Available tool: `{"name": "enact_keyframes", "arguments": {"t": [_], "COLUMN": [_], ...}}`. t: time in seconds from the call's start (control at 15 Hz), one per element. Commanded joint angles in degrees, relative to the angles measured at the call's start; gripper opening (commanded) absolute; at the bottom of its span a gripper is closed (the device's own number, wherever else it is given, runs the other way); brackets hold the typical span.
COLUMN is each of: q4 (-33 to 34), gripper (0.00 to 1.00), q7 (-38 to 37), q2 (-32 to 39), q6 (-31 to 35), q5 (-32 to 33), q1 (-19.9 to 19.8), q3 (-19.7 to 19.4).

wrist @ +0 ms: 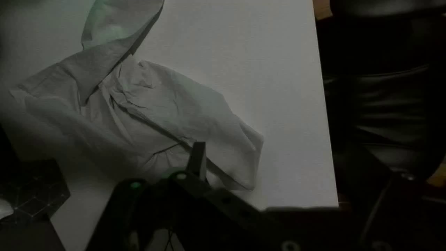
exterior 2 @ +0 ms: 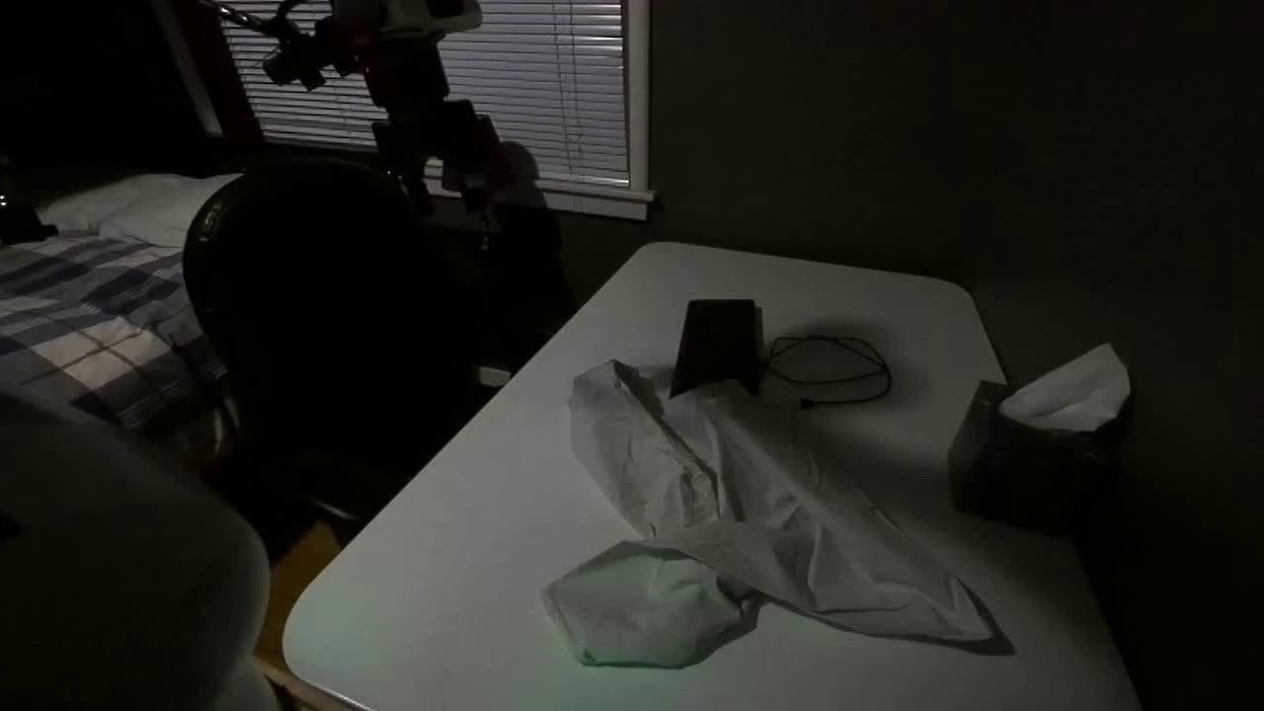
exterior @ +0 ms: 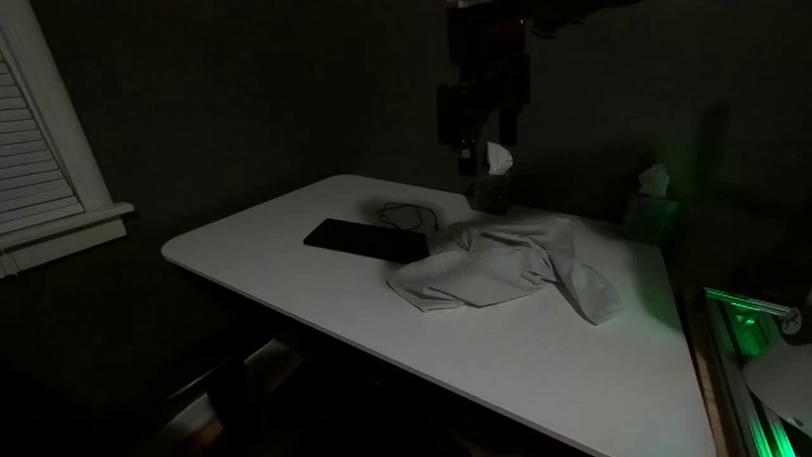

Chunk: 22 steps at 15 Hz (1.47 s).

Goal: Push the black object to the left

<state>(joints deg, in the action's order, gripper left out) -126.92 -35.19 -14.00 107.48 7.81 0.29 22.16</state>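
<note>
While the blk obj. (exterior: 363,240) lies on the counter (exterior: 254,260), 1 end meeting the gray cloth (exterior: 488,270), the tool (exterior: 487,152) hangs higher in an exterior view. In an exterior view, a looped cable (exterior 2: 829,382) lies beside the blk obj., w/ tissue box (exterior 2: 1027,474) nr counter's edge. Wrist view: tool's 2 fingers (wrist: 197,158) stand apart, chair (wrist: 393,94) beside counter.

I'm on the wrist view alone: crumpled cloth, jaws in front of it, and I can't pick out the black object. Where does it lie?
Observer: The black object lies on the pale table, one end right by the cloth.
Operator: Are my jaws touching either the object or the cloth?
Observer: No. Both exterior views show the jaws up in the air, apart from both.
Operator: Anything alongside the black object?
Observer: Yes, a thin dark cable lies loosely looped along one of its long sides.
</note>
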Motion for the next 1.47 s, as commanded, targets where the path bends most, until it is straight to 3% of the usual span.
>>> {"name": "enact_keyframes", "arguments": {"t": [0.0,0.33,0.47,0.87,1.13,1.4], "q4": [0.1,0.1,1.3,7.2,13.9,20.4], "gripper": [1.00,1.00,1.00,1.00,1.00,1.00], "q7": [-0.6,-0.5,-0.5,-3.5,-6.8,-15.4], "q2": [0.3,0.3,2.9,15.9,25.0,32.4], "q6": [-0.2,-0.2,4.2,25.1,28.3,29.6], "q5": [0.7,0.7,0.3,-1.2,-3.5,-3.2], "q1": [2.8,2.8,2.3,-1.5,-2.6,-1.7], "q3": [-2.6,-2.6,-4.4,-14.5,-21.3,-26.6]}}
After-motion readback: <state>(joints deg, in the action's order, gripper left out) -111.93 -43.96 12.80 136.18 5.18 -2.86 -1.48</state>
